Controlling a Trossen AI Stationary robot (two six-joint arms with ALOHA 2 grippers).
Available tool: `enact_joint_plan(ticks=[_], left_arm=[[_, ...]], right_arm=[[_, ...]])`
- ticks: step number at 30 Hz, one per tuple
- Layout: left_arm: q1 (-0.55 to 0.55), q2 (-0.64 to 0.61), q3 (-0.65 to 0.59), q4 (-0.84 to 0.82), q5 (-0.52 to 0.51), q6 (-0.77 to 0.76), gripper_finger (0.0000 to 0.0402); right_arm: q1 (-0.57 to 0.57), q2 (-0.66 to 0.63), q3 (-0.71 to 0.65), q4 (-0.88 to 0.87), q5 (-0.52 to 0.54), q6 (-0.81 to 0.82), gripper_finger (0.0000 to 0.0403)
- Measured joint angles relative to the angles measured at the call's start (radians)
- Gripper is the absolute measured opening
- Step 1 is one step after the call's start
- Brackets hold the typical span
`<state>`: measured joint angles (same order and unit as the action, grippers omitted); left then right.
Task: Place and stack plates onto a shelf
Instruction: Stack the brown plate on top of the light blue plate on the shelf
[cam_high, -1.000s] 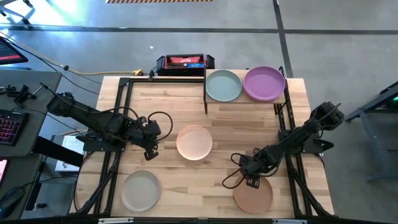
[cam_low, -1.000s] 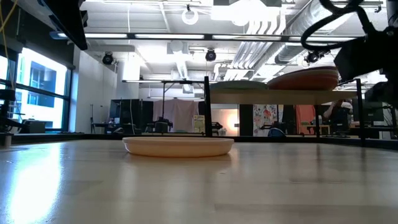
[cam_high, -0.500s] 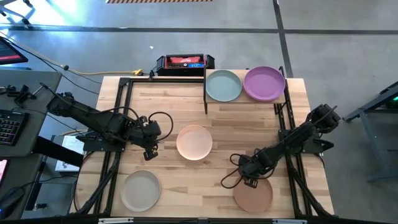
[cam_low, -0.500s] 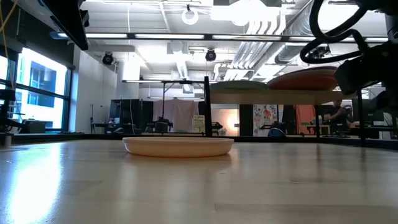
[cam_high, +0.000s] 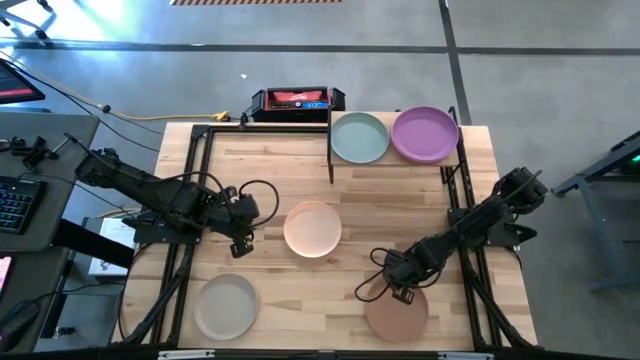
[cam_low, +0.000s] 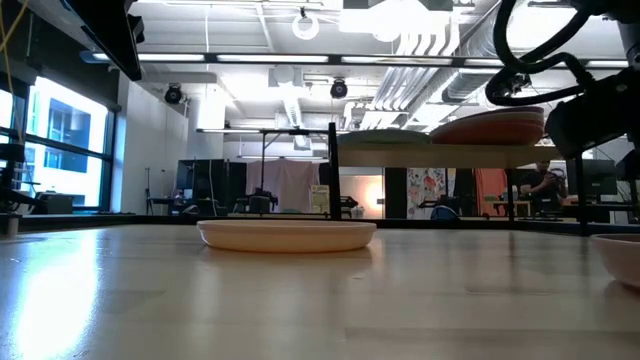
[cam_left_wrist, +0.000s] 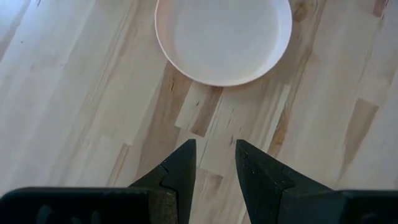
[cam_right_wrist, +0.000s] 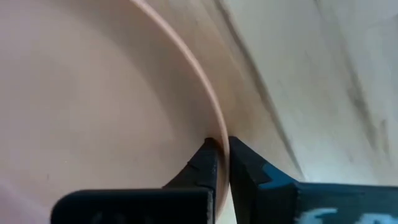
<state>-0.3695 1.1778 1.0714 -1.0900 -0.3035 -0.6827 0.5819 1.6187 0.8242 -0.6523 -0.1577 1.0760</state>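
From above, the right gripper (cam_high: 403, 291) sits at the near right of the table, pinched onto the rim of the round matte terracotta plate (cam_high: 397, 313). The left gripper (cam_high: 243, 243) hangs just beside the round peach plate (cam_high: 312, 229) at mid-table. A beige round plate (cam_high: 226, 306) lies near left. On the small light-wood shelf (cam_high: 395, 164) at the far edge sit a teal plate (cam_high: 360, 137) and a purple plate (cam_high: 425, 134), side by side.

At table level, the peach plate (cam_low: 287, 235) rests flat; the terracotta rim (cam_low: 620, 255) peeks in at the right edge.

Left wrist: fingers (cam_left_wrist: 180, 171) narrowly parted, nothing between them, peach plate ahead.

Right wrist: fingers (cam_right_wrist: 208, 165) clamped across the terracotta rim (cam_right_wrist: 211, 106).

Grasp looks made; next I'd expect a lift, kept level, then a carry to the shelf to stack on a plate there.
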Motion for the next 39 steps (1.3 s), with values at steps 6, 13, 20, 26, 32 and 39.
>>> enact_joint_plan(ticks=[6,13,20,26,32,39], left_arm=[[0.000,0.000,0.000,0.000,0.000,0.006,0.0102],[0.000,0.000,0.000,0.002,0.000,0.006,0.0102],[0.000,0.000,0.000,0.002,-0.017,0.006,0.0102],[0.001,0.000,0.000,0.005,-0.046,0.024,0.0102],[0.022,0.000,0.000,0.065,-0.092,0.096,0.0102],[0.089,0.000,0.000,0.130,-0.105,0.202,0.0102]], right_arm=[[0.001,-0.027,-0.002,0.023,-0.042,0.043,0.0001],[0.001,-0.099,-0.002,0.034,-0.021,0.155,0.0000],[0.001,-0.189,-0.002,0.033,0.014,0.231,0.0000],[-0.011,-0.261,-0.002,0.029,0.074,0.281,0.0000],[-0.087,-0.336,-0.002,0.030,0.132,0.287,0.0000],[-0.212,-0.407,-0.002,0.030,0.188,0.265,0.0000]])
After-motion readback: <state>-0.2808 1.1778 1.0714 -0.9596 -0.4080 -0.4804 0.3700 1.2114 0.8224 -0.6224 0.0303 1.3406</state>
